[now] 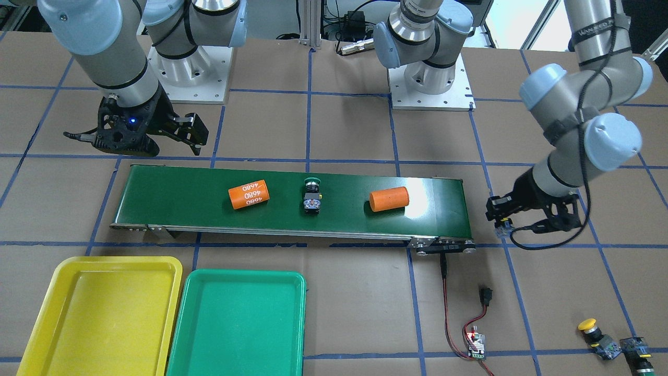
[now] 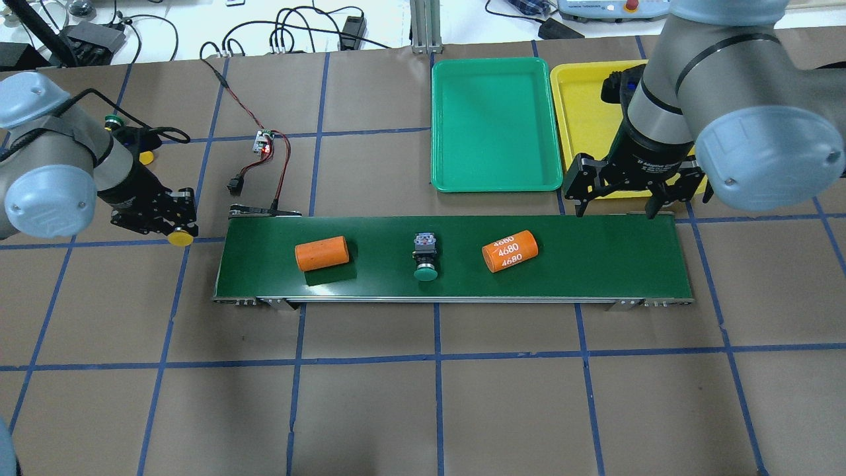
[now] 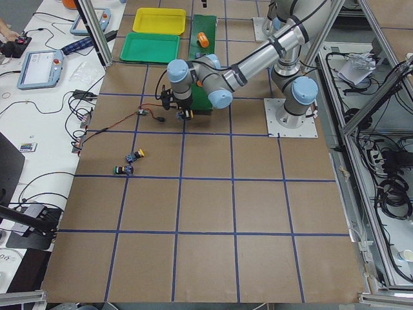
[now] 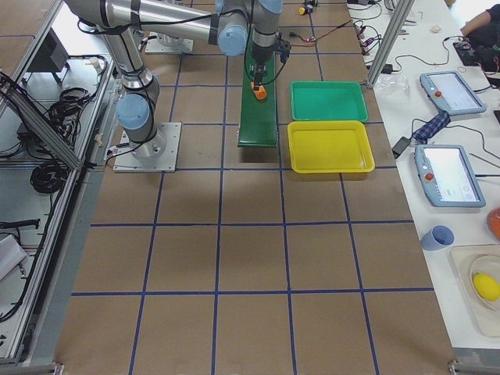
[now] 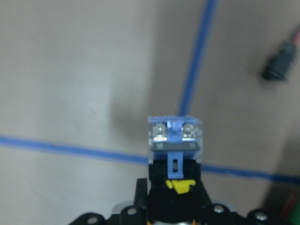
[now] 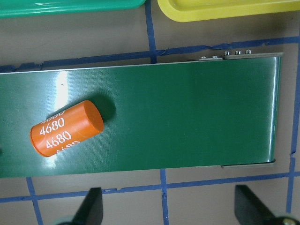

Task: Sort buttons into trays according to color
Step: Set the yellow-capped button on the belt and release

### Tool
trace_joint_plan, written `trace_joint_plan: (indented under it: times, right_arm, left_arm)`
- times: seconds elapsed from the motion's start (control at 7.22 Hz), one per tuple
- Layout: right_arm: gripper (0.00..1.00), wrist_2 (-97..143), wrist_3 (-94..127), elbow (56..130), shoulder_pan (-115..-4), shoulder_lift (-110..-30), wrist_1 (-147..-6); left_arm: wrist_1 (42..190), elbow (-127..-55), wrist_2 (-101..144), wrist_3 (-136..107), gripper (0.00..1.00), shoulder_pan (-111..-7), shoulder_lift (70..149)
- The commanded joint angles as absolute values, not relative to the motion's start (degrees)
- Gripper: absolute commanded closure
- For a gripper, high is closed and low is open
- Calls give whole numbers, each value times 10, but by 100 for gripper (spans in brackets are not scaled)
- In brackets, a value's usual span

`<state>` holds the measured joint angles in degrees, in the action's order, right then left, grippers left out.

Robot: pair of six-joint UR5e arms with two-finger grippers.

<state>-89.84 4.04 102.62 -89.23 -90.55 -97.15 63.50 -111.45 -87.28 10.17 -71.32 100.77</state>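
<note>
The left gripper [image 2: 177, 228], middle left in the overhead view, clamps a yellow button [image 5: 175, 140] beside the belt [image 2: 595, 264] end, probably for loading. The right gripper [image 2: 618, 203] hangs spread-fingered over the opposite end beside the green tray [image 2: 496, 187] and the yellow tray [image 2: 585, 106], apparently ready to collect. A green button [image 2: 425, 256] lies mid-belt.

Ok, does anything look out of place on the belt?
The 4680 cylinder and the plain orange cylinder lie on the conveyor belt, flanking the green button, which is tipped on its side. Neither is a button.

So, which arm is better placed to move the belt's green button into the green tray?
Right. Its fingers are open near the green tray; the left fingers hold a yellow button.
</note>
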Motion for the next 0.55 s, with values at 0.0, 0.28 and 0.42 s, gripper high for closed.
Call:
trace_joint_plan:
  times: [0.0, 0.28, 0.42]
  right_arm:
    - [0, -890, 40, 1027, -893, -906, -970]
    - [0, -892, 44, 1026, -893, -904, -970]
    - [0, -891, 49, 1027, -893, -905, -969]
  left_arm:
    - [634, -1160, -872, 50, 100, -833, 955]
    - [635, -1168, -875, 35, 1, -866, 955]
    - [632, -1185, -876, 39, 0, -864, 959]
